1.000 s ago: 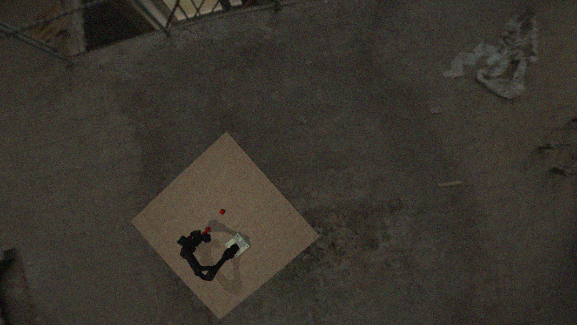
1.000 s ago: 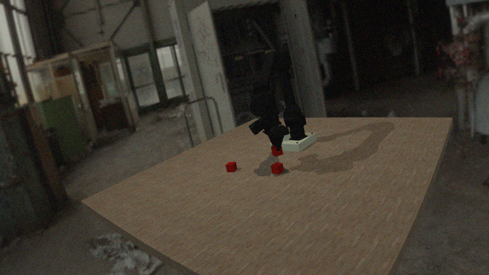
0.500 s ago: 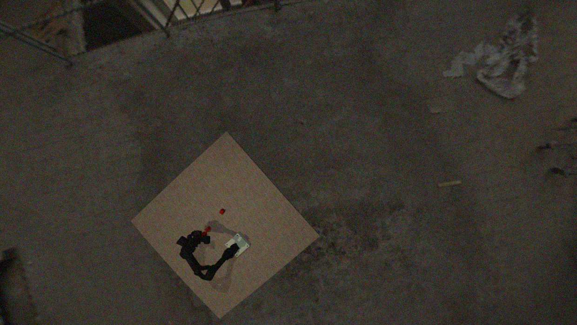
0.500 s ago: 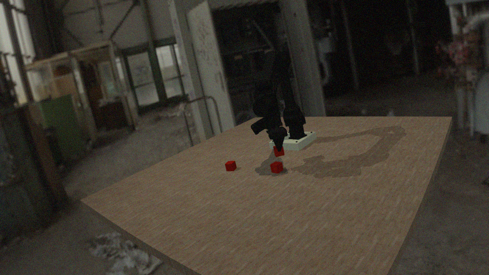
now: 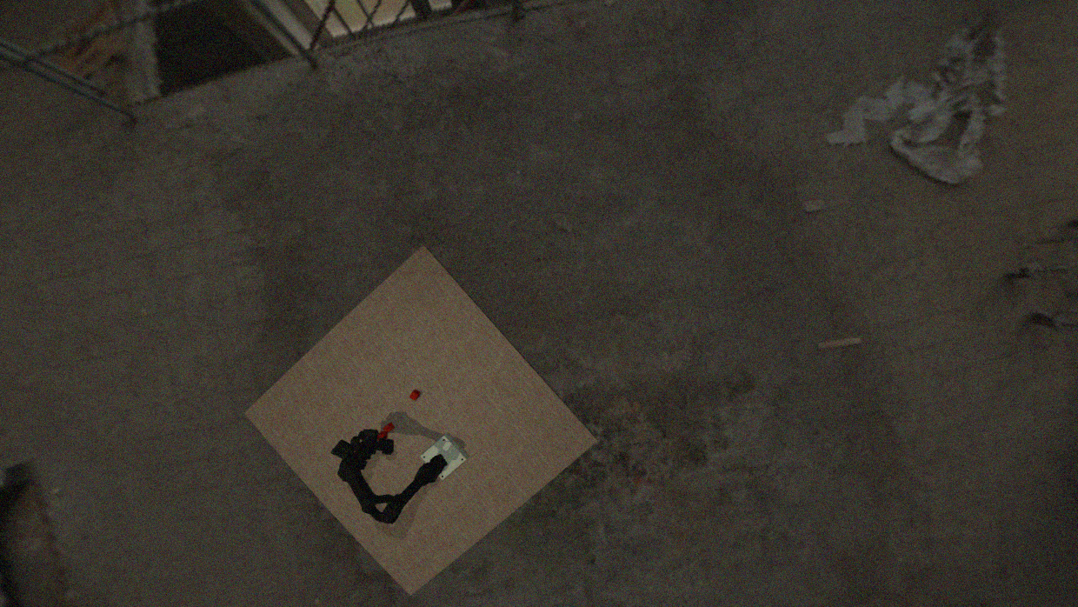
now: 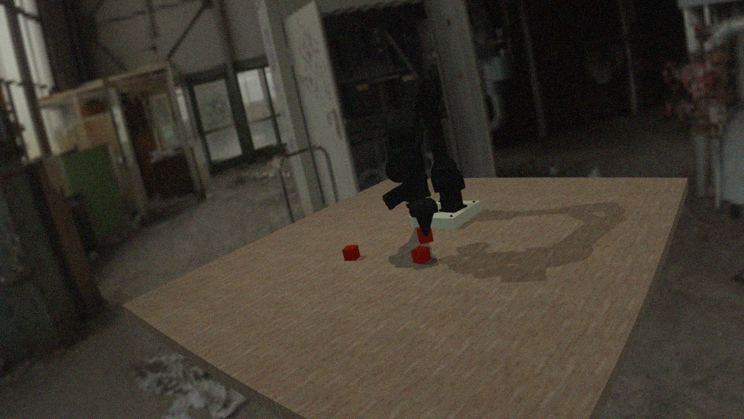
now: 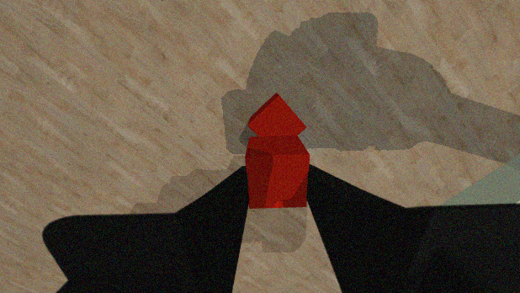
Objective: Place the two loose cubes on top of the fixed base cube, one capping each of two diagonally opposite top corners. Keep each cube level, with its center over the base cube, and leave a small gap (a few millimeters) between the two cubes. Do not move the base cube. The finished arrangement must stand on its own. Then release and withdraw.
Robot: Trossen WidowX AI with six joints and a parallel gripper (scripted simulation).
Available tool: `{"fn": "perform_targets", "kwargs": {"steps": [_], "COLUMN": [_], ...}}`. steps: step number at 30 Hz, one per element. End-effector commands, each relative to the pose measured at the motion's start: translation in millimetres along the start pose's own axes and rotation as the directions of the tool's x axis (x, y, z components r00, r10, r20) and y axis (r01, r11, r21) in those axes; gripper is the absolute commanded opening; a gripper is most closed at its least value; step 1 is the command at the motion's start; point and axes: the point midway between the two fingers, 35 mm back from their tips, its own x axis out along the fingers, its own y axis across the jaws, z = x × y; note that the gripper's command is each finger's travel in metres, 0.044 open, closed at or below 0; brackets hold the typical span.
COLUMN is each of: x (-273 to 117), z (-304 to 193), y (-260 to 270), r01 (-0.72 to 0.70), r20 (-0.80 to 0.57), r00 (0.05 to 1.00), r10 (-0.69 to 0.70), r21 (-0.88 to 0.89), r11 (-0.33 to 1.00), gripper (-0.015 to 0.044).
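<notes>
My gripper (image 6: 425, 232) (image 7: 275, 172) is shut on a red cube (image 6: 425, 238) (image 7: 288, 173), holding it in the air. A second red cube (image 5: 389, 426) (image 6: 421, 254) (image 7: 277, 118) rests on the table, just beyond the held cube in the wrist view, which hides part of it. There it looks turned about 45 degrees to the held cube. The exterior view shows a small gap between them; their exact sideways offset is unclear. A third red cube (image 5: 415, 394) (image 6: 350, 253) sits apart on the table. The cubes look alike, so their looks do not tell which is the base.
The wooden table (image 5: 482, 362) (image 6: 468, 332) carries the pale arm mount plate (image 5: 453, 467) (image 6: 442, 223), whose edge (image 7: 492, 185) also shows at the wrist view's right. The black arm (image 5: 362, 490) bends around from the plate. Arm shadows fall around the second cube.
</notes>
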Motion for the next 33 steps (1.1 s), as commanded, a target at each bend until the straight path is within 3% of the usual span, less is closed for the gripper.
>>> {"fn": "perform_targets", "kwargs": {"steps": [1, 33], "x": [13.6, 18.0], "z": [-1.6, -1.8], "y": [-1.9, -2.0], "r01": [0.013, 0.013], "r20": [-0.009, -0.009], "r00": [1.0, 1.0], "r10": [-0.013, -0.013], "r21": [0.007, 0.0], "r11": [1.0, 1.0], "gripper": [0.0105, 0.0105]}}
